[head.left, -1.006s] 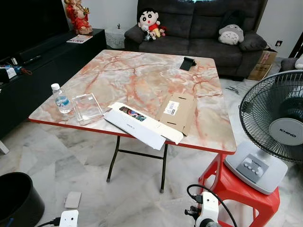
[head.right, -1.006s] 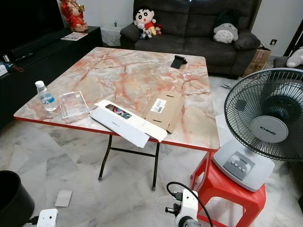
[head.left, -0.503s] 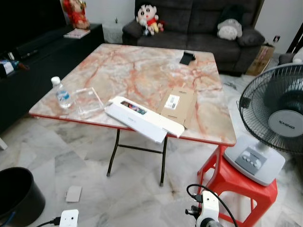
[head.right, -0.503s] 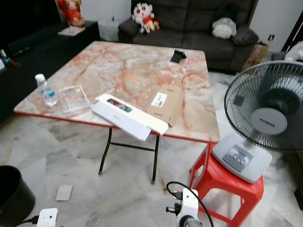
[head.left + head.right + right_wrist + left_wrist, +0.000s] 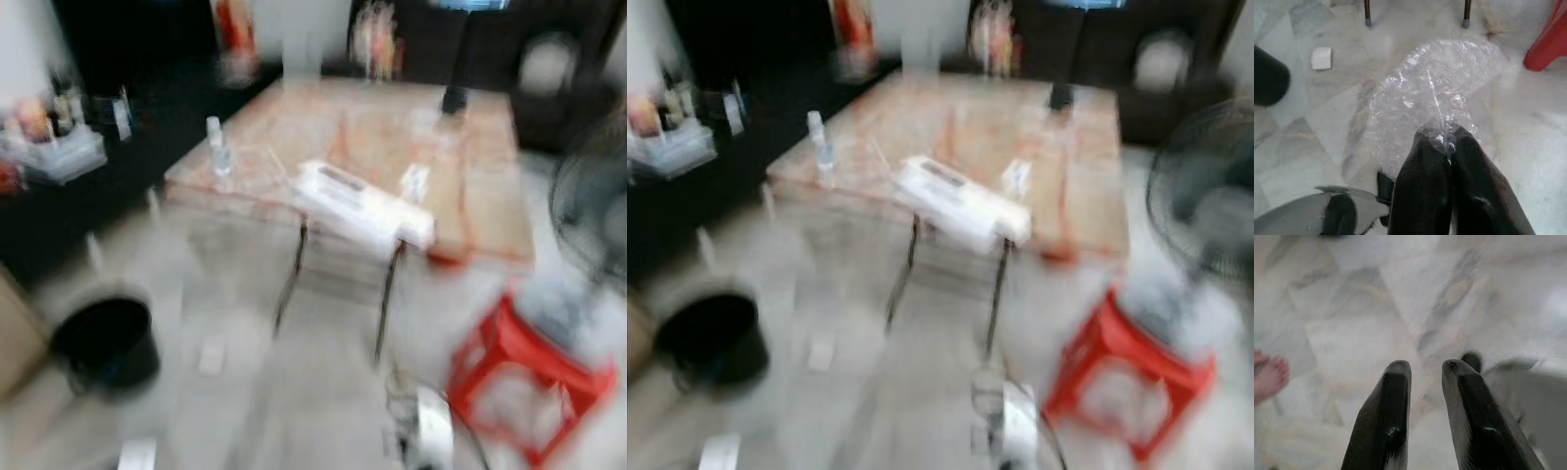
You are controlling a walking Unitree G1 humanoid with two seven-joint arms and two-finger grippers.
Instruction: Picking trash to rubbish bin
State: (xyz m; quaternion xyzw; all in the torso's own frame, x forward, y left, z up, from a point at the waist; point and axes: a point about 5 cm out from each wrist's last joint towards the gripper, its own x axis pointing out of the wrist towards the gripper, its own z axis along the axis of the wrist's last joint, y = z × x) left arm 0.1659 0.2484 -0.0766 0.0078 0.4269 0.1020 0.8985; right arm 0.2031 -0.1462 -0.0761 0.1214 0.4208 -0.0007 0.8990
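Carrying appears to be the step in hand: a crumpled piece of clear bubble wrap (image 5: 1435, 105) is pinched between the clenched jaws of the right gripper (image 5: 1445, 142), held above the marble floor (image 5: 1528, 147). The rubbish bin (image 5: 103, 343), a black round tub, is seen standing on the floor to the robot's left, well apart from the desk (image 5: 392, 127), on which a white box (image 5: 362, 201) and a water bottle (image 5: 216, 145) are left. The head views are heavily smeared, so a turn or a walk is judged to be under way.

What the next move calls for, by this judgement, is that the right gripper be brought over the bin's mouth and the wrap released there.

The wrap and the grasp are made plain by the right wrist view, while the head views give the bin's place relative to the desk and the red stool (image 5: 529, 382). In the left wrist view the left gripper (image 5: 1425, 369) is seen with its jaws parted and nothing between them, and a person's bare foot (image 5: 1268, 379) is seen on the floor.
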